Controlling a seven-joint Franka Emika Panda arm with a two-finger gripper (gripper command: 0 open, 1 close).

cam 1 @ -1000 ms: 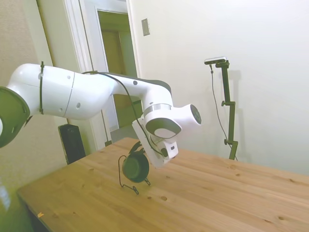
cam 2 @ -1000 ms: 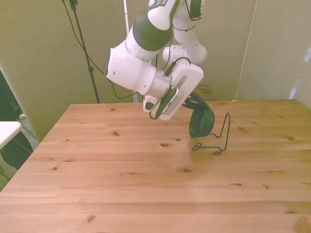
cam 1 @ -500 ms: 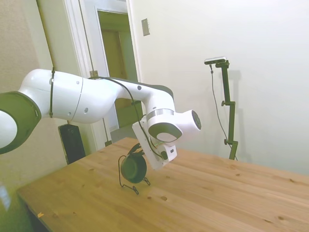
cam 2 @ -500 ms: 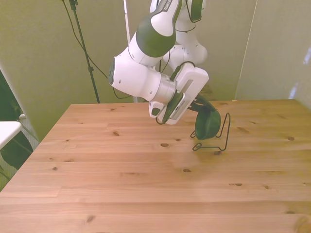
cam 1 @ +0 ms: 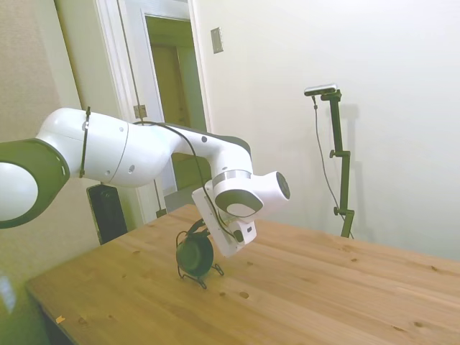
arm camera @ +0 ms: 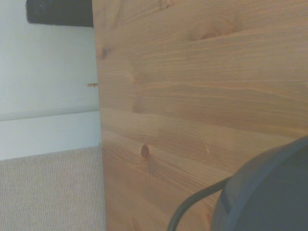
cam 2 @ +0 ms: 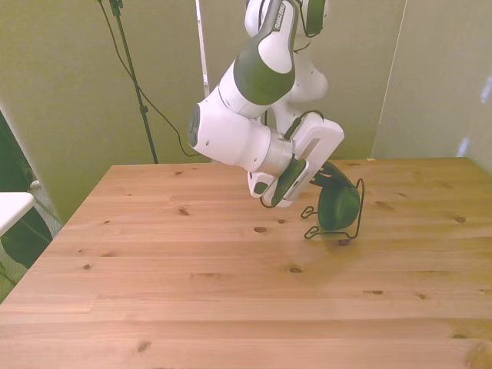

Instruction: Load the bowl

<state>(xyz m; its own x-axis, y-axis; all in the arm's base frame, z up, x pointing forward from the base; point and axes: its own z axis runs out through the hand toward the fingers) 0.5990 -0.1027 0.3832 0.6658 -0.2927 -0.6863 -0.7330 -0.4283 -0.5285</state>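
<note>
The bowl (cam 2: 339, 207) is dark green and stands on its edge, tilted up inside the thin black wire rack (cam 2: 359, 206) near the table's far side. My gripper (cam 2: 326, 178) is shut on the bowl's upper rim, reaching down at a slant. From the side, the bowl (cam 1: 194, 256) sits between the rack's wires (cam 1: 198, 279), with the gripper (cam 1: 199, 229) just above it. The wrist view catches a blurred part of the bowl (arm camera: 269, 192) and one rack wire (arm camera: 192, 204) over the wood.
The wooden table (cam 2: 231, 292) stretches wide toward the near side. Its edge (arm camera: 98, 120) runs close to the rack, with a beige wall beyond. A black box (cam 1: 108, 212) stands on the floor by the doorway.
The gripper has carried the bowl toward the front view's right and lower. The bowl now sits inside the rack's wires instead of hanging beside them.
</note>
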